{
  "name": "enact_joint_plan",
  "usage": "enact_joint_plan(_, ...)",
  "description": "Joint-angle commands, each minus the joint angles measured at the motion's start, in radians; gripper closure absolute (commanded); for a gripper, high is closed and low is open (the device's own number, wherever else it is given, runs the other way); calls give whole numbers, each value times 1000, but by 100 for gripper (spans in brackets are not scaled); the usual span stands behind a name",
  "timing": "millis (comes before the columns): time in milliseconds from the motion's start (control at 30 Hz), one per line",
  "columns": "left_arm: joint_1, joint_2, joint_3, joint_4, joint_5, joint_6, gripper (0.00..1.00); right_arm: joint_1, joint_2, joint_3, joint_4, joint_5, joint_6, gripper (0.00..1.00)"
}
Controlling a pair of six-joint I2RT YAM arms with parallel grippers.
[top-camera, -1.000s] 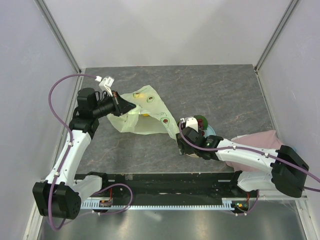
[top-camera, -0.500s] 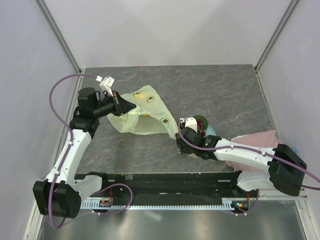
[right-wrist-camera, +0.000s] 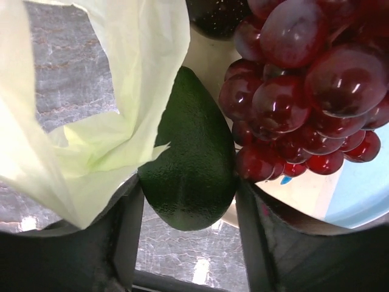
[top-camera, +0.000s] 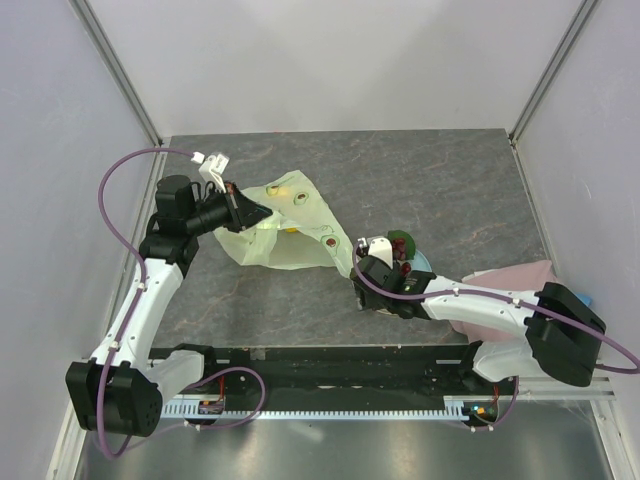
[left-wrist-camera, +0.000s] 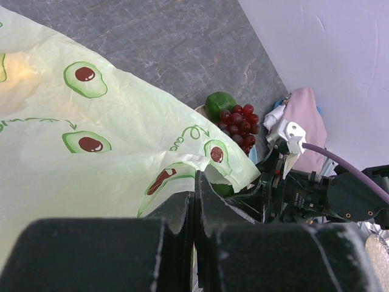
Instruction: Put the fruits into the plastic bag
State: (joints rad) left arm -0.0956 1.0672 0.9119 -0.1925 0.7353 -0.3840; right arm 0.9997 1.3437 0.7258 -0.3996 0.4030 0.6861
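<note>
The pale green plastic bag with avocado prints lies at left centre, and it also fills the left wrist view. My left gripper is shut on the bag's edge and holds it up. My right gripper is closing on a dark green avocado, just above the table beside a bag handle. The dark red grape bunch and a second green avocado sit on the plate. The other fruits are hidden.
A pink cloth lies at the right under the right arm, and it also shows in the left wrist view. The cream and light blue plate's rim is just right of the right wrist. Walls stand on three sides.
My right arm has moved down a little, with its gripper closing on the avocado. The left arm and bag have not moved.
</note>
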Motion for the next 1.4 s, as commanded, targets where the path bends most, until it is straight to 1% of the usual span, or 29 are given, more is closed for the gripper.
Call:
enact_joint_plan(0,7,-4,27,15,13,8,98,7,-5,-9,24,26,18,42)
enact_joint_plan(100,7,-4,27,13,15,8,98,7,-37,-20,24,34,16,51)
enact_joint_plan(200,7,-3,27,15,15,8,99,7,-72,-29,19,31,6,64)
enact_joint_plan(233,7,-4,28,13,15,8,98,7,-78,-32,15,28,1,70)
enact_joint_plan(333,7,-3,27,13,16,8,98,7,-101,-23,-8,1,-45,76)
enact_joint_plan(467,7,-4,27,15,16,8,99,8,-159,15,-30,-102,-134,78)
enact_joint_plan(567,7,-4,27,14,16,8,98,8,-216,20,-16,-286,-235,79)
enact_joint_plan(600,7,-4,28,15,16,8,99,7,-227,21,-10,-399,-270,79)
enact_joint_plan(700,7,-4,27,13,19,7,99,7,-255,27,18,-528,-286,78)
enact_joint_plan(733,7,-4,28,13,18,7,98,8,-264,35,46,-593,-284,79)
enact_joint_plan(800,7,-3,25,14,16,8,99,8,-270,49,79,-639,-278,79)
enact_joint_plan(867,7,-1,27,13,18,7,98,8,-285,86,126,-592,-266,78)
enact_joint_plan(1000,7,0,27,15,21,5,98,7,-276,162,217,-452,-287,80)
enact_joint_plan(1100,7,2,27,16,21,7,98,7,-171,239,249,-409,-319,82)
enact_joint_plan(1133,7,0,28,16,24,7,98,5,-94,280,248,-395,-326,83)
enact_joint_plan(1167,7,2,27,16,26,7,98,5,-57,302,246,-371,-333,84)
enact_joint_plan(1233,7,4,27,16,29,7,98,7,50,354,254,-302,-341,85)
enact_joint_plan(1300,7,4,27,16,30,7,99,2,118,395,249,-209,-333,88)
enact_joint_plan(1367,7,4,28,16,30,7,98,-6,195,449,255,-158,-330,87)
